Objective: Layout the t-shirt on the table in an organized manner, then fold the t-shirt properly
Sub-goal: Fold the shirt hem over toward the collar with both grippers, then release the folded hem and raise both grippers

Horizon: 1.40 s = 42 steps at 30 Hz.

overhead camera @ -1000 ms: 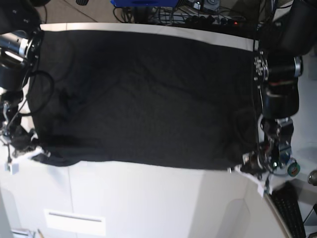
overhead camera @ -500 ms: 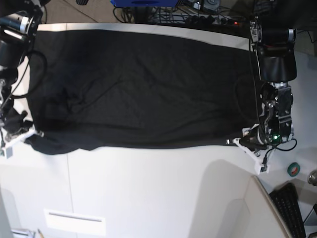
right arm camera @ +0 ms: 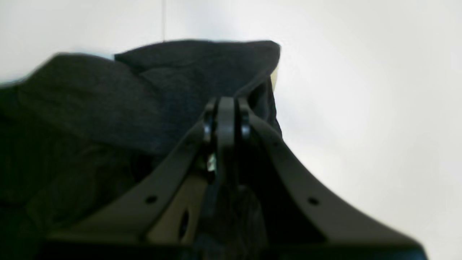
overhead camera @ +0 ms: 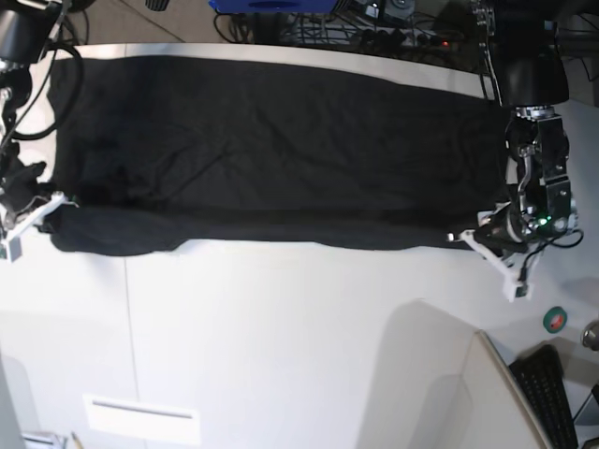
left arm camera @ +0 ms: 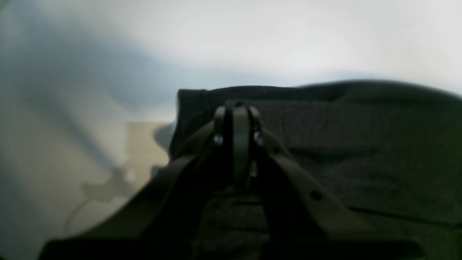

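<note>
The black t-shirt (overhead camera: pixel 271 150) lies spread wide across the far half of the off-white table (overhead camera: pixel 281 355), plain side up. At the right of the base view my left gripper (overhead camera: pixel 470 237) is shut on the shirt's near corner. The left wrist view shows its closed fingertips (left arm camera: pixel 236 112) pinching dark t-shirt cloth (left arm camera: pixel 361 144). My right gripper (overhead camera: pixel 56 206) is shut on the opposite near corner at the left. In the right wrist view, bunched t-shirt fabric (right arm camera: pixel 108 108) drapes around that gripper (right arm camera: pixel 224 104). No print shows.
A green tape roll (overhead camera: pixel 555 319) and a keyboard (overhead camera: pixel 552 393) sit at the right front. Cables (overhead camera: pixel 374 28) and a blue object (overhead camera: pixel 271 5) lie beyond the far edge. A thin seam (overhead camera: pixel 131 327) runs across the tabletop, with a pale rectangular label (overhead camera: pixel 140 418) near the front.
Both grippers have carried the shirt's near edge away from the front of the table toward the far side. The visible black area is now narrower front to back.
</note>
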### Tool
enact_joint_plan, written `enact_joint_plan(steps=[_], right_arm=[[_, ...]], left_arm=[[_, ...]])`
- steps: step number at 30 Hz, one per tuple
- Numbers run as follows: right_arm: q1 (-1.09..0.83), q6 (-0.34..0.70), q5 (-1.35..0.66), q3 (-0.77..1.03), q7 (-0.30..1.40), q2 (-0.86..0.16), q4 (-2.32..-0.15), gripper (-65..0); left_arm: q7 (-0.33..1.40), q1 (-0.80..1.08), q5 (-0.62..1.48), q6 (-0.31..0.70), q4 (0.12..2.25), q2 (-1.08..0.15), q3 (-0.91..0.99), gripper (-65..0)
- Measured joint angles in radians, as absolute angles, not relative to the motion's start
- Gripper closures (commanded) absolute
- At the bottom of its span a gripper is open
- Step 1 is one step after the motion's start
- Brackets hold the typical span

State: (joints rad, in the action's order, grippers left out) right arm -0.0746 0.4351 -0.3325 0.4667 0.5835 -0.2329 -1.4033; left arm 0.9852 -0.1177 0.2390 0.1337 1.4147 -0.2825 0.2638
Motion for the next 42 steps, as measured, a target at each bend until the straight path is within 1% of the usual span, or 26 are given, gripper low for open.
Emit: enact_joint_plan(steps=[3, 7, 10, 12, 15, 17, 19, 22, 29, 31, 37, 42], right_arm=[[-0.119, 0.435, -0.333, 0.469, 0.613, -0.233, -1.462, 0.0], [-0.162, 0.435, -0.331, 0.470, 0.662, -0.224, -1.517, 0.0], [-0.207, 0.437, -0.337, 0.543, 0.678, -0.176, -1.581, 0.0], [-0.236, 0.436, -0.331, 0.559, 0.712, -0.165, -1.600, 0.0], [-0.283, 0.437, -0.334, 0.558, 0.743, -0.165, -1.630, 0.0], [-0.302, 0.435, -0.331, 0.564, 0.744, -0.149, -1.632, 0.0], [-0.318, 0.435, -0.336, 0.564, 0.739, -0.128, -1.632, 0.0], [-0.344, 0.435, -0.331, 0.563, 0.743, -0.130, -1.636, 0.0], [-0.415, 0.438, -0.342, 0.564, 0.737, -0.131, -1.785, 0.0], [-0.419, 0.439, -0.337, 0.564, 0.755, -0.133, -1.761, 0.0], [-0.413, 0.437, -0.330, 0.563, 0.755, -0.131, -1.647, 0.0], [-0.411, 0.437, -0.334, 0.563, 0.745, -0.131, -1.628, 0.0]], left_arm=[[0.984, -0.082, 0.232, 0.128, 1.444, -0.295, 0.275, 0.0], [0.991, -0.004, 0.239, 0.131, 1.499, -0.281, 0.274, 0.0], [0.991, 0.035, 0.238, 0.132, 1.572, -0.286, 0.277, 0.0], [0.987, 0.060, 0.236, 0.131, 1.619, -0.291, 0.281, 0.0], [1.069, 0.102, 0.238, 0.131, 1.667, -0.285, 0.280, 0.0], [1.071, 0.130, 0.239, 0.134, 1.695, -0.283, 0.279, 0.0], [1.067, 0.146, 0.239, 0.134, 1.710, -0.288, 0.281, 0.0], [1.067, 0.162, 0.239, 0.134, 1.710, -0.290, 0.281, 0.0], [1.087, 0.164, 0.240, 0.134, 1.711, -0.306, 0.280, 0.0], [1.123, 0.165, 0.236, 0.134, 1.711, -0.316, 0.280, 0.0], [1.131, 0.202, 0.236, 0.134, 1.712, -0.353, 0.279, 0.0], [1.125, 0.197, 0.236, 0.134, 1.708, -0.368, 0.273, 0.0]])
